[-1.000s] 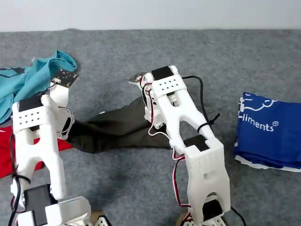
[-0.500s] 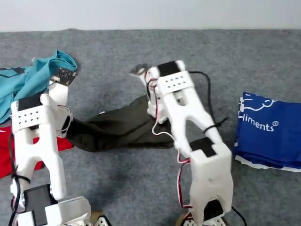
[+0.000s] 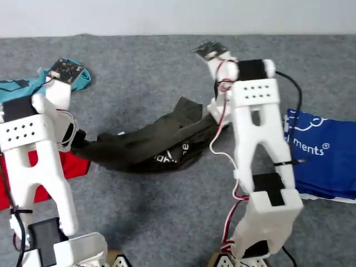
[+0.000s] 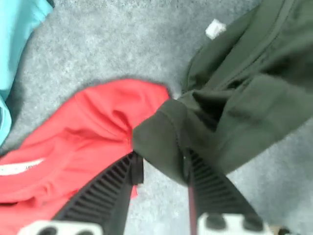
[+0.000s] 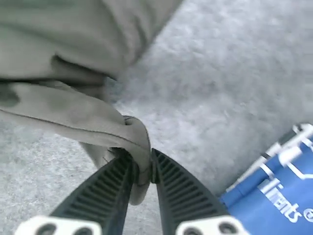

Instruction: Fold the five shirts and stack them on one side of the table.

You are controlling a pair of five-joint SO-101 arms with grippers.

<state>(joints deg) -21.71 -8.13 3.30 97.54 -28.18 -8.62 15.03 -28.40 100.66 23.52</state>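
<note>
A dark olive shirt [image 3: 150,142] hangs stretched between the two arms over the grey table. My left gripper [image 4: 160,164] is shut on one bunched end of the olive shirt [image 4: 234,98], above a red shirt [image 4: 93,132]. My right gripper [image 5: 141,166] is shut on the other end of the olive shirt [image 5: 63,78], near the folded blue shirt [image 5: 279,196]. In the high view the folded blue shirt [image 3: 322,153] lies at the right, the red shirt [image 3: 39,178] at the left edge under the left arm, and a teal shirt [image 3: 22,94] at the far left.
The grey felt table [image 3: 144,67] has open surface behind and in front of the olive shirt. The left arm [image 3: 33,161] and right arm [image 3: 258,150] stand tall over the near half. A pale wall borders the far edge.
Both arms have lifted and spread apart. The right gripper moved right and away with its end of the olive shirt, stretching the shirt out; the left gripper rose at the left.
</note>
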